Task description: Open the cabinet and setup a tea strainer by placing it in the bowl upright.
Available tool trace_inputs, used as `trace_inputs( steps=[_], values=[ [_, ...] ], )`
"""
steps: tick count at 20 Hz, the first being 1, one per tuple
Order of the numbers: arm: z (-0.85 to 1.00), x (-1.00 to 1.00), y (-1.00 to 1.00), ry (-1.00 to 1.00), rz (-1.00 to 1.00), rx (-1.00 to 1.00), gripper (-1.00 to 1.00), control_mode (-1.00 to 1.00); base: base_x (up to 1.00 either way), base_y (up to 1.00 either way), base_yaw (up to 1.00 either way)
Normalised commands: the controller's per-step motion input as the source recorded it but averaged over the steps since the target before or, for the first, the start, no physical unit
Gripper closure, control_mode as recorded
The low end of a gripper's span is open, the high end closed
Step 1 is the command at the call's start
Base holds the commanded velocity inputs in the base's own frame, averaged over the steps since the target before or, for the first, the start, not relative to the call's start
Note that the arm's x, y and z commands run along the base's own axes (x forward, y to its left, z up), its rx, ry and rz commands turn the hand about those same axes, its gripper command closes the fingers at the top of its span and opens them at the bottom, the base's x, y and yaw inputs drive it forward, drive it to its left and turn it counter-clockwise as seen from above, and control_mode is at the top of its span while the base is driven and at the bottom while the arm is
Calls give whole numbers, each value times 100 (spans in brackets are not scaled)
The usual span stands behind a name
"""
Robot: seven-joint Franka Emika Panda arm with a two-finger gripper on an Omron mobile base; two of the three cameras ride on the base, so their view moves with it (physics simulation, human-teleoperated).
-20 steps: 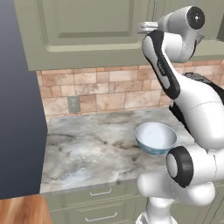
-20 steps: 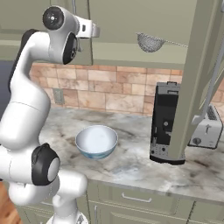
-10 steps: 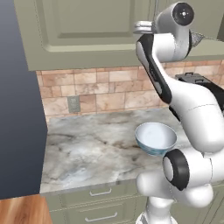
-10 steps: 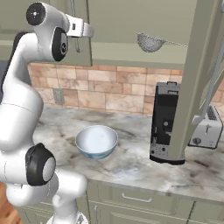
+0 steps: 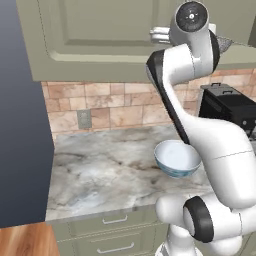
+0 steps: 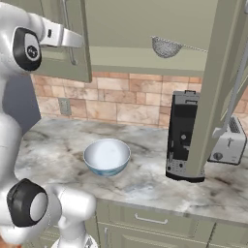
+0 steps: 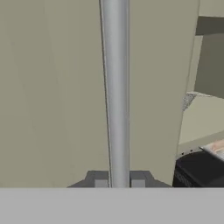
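The olive-green cabinet [image 6: 72, 58] has its left door ajar, and my gripper [image 6: 73, 40] is shut on that door's silver bar handle [image 7: 114, 87]. In the hand view the bar runs up between my two fingertips [image 7: 100, 179], with my gripper [image 7: 119, 180] clamped around it. From the left base view my gripper [image 5: 158, 35] is pressed to the door front. The tea strainer [image 6: 166, 47] lies on the open cabinet shelf, and a sliver of it [image 7: 188, 100] shows past the door edge. Below on the counter stands the bowl [image 6: 106, 156] [image 5: 177, 157], empty.
The right cabinet door [image 6: 218, 72] stands swung wide out over the counter. Under it are a black coffee machine [image 6: 181, 135] [image 5: 227, 105] and a toaster [image 6: 227, 143]. A dark tall unit [image 5: 20, 125] bounds the marble counter [image 5: 100, 175] on the left.
My hand has swung left along the cabinet front and its fingers have closed on the bar handle. The left door's edge has come left with it.
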Motion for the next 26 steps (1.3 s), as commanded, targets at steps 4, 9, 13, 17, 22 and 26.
trace_inputs(
  steps=[4, 9, 13, 17, 22, 26],
  values=[
    [0, -98, 46, 1, -23, -1, 100, -100, 0, 0, 0],
    [0, -100, 58, 4, -19, -4, 100, -100, 0, 0, 0],
    [0, -100, 49, 5, -10, -3, 100, -100, 0, 0, 0],
    [0, -28, 31, 0, -4, -2, 100, -100, 0, 0, 0],
    [0, 0, 6, 1, 0, 0, -100, -100, 0, 0, 0],
    [1, 0, 8, 2, 0, -2, -100, -100, 0, 0, 0]
  ],
)
